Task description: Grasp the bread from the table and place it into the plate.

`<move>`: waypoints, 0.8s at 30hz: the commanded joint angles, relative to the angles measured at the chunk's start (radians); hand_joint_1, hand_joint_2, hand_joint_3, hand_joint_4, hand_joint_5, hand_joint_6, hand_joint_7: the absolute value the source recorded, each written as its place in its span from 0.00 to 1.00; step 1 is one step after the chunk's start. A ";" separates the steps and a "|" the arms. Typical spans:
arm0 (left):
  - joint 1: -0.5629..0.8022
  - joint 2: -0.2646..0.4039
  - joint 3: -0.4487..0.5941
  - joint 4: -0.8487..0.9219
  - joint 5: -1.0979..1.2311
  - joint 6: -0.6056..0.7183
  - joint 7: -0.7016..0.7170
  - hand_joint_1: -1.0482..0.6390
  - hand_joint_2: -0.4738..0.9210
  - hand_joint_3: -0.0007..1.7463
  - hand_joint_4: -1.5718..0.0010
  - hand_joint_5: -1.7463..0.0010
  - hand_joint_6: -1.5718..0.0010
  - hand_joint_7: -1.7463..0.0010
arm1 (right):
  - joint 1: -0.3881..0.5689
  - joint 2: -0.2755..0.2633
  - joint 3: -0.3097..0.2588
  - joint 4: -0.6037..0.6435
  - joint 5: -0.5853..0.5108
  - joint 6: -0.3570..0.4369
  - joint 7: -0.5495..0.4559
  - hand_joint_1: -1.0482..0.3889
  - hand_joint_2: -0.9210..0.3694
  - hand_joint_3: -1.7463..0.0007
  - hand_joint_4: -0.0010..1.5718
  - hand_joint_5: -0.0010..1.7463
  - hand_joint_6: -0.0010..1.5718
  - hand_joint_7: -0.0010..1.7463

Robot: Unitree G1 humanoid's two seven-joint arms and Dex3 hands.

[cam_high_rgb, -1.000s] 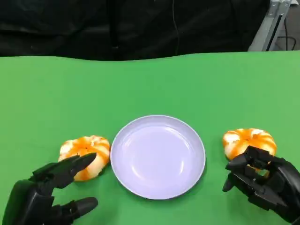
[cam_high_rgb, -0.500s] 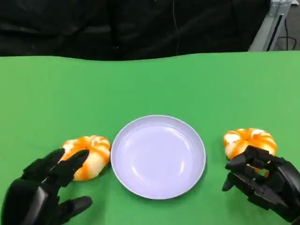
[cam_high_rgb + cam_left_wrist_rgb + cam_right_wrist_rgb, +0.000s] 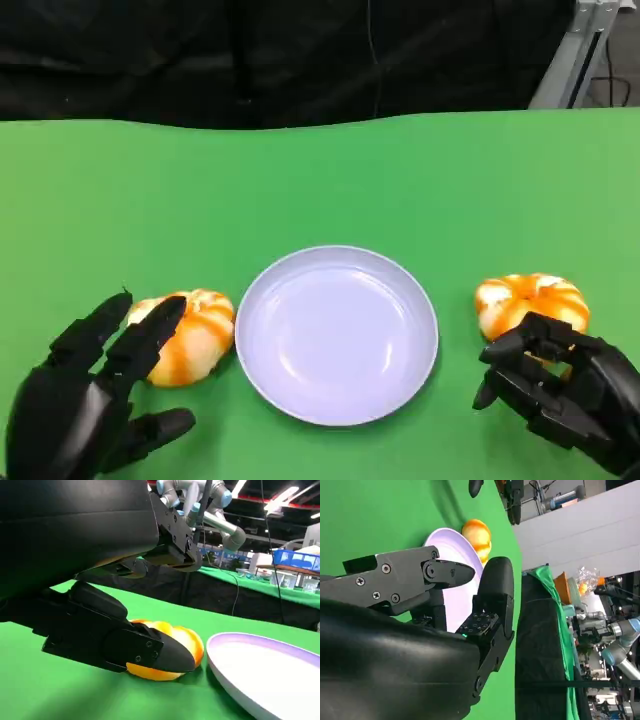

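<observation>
A pale lilac plate (image 3: 338, 335) sits in the middle of the green table. An orange-and-white bread (image 3: 190, 335) lies just left of it, and a second bread (image 3: 530, 300) lies to its right. My left hand (image 3: 90, 400) has its fingers spread, with the tips reaching over the left bread's near side. In the left wrist view a finger (image 3: 135, 647) lies low across the front of that bread (image 3: 185, 637), beside the plate (image 3: 260, 670). My right hand (image 3: 560, 395) sits at the near edge of the right bread, fingers bent and holding nothing.
A black backdrop (image 3: 300, 60) runs behind the far table edge, with a metal frame (image 3: 580, 50) at the back right. Bare green cloth (image 3: 320, 180) stretches beyond the plate. The right wrist view looks past my right hand (image 3: 420, 645) to the plate (image 3: 451, 545) and the far bread (image 3: 477, 535).
My left hand has moved forward and raised its fingers, which now reach over the left bread's near side. The right hand, both breads and the plate have stayed put.
</observation>
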 commanded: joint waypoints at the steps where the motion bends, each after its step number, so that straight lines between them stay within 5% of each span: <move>1: -0.004 0.032 -0.016 0.008 -0.024 0.014 0.022 0.17 1.00 0.09 0.79 1.00 0.78 1.00 | -0.008 -0.007 -0.010 0.004 0.001 -0.012 0.002 0.68 0.00 0.81 0.36 0.88 0.45 0.57; 24: -0.153 0.038 -0.127 0.265 -0.130 -0.041 0.040 0.21 1.00 0.06 0.78 1.00 0.75 0.99 | 0.005 -0.014 -0.011 -0.012 0.004 0.001 0.002 0.68 0.00 0.81 0.37 0.88 0.46 0.56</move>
